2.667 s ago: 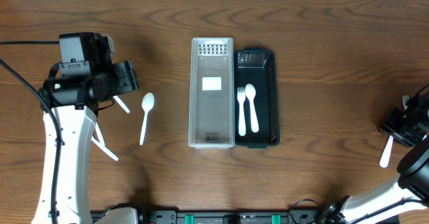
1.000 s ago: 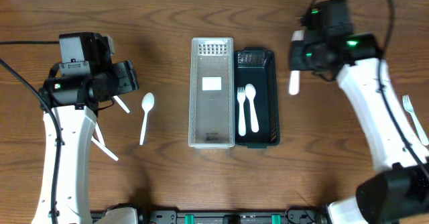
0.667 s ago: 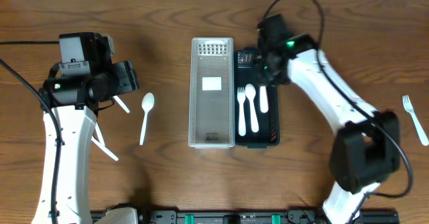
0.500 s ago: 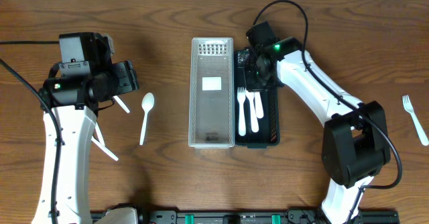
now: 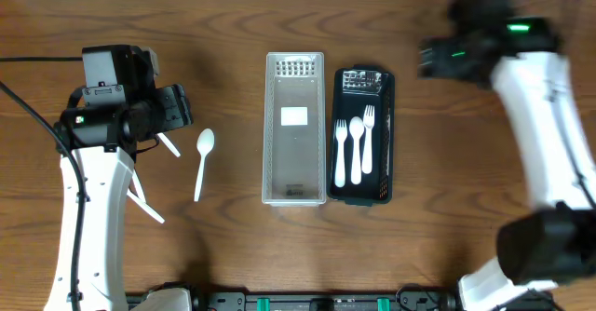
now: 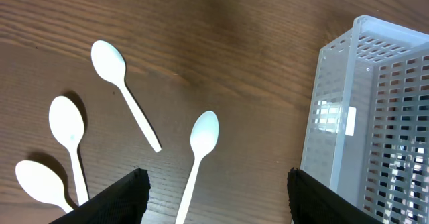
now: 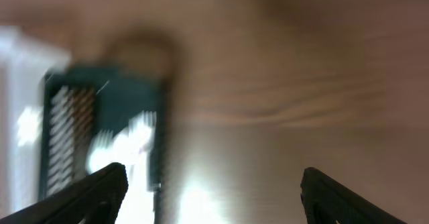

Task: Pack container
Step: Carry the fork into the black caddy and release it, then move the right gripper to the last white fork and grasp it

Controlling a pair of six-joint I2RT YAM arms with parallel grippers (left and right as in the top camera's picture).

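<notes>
A clear slotted container (image 5: 294, 129) stands mid-table, with a dark container (image 5: 384, 134) against its right side. The dark one holds two white forks (image 5: 369, 143) and a white spoon (image 5: 355, 165). A loose white spoon (image 5: 203, 162) lies left of the containers. My left gripper (image 5: 175, 107) hangs open and empty above that spoon (image 6: 198, 155), its midpoint (image 6: 214, 197) over the handle. Three more spoons (image 6: 70, 140) lie further left. My right gripper (image 5: 438, 58) is open and empty over bare table right of the dark container (image 7: 100, 117). That view is blurred, and the gripper's midpoint (image 7: 211, 190) is over wood.
The clear container's corner (image 6: 375, 117) shows at the right of the left wrist view. The left arm (image 5: 88, 209) covers parts of the spoons on the left. The right arm (image 5: 549, 134) stretches down the right side of the table.
The right gripper carried a fork to the dark container, let it go there and swung away up and right. The left arm has not moved.
</notes>
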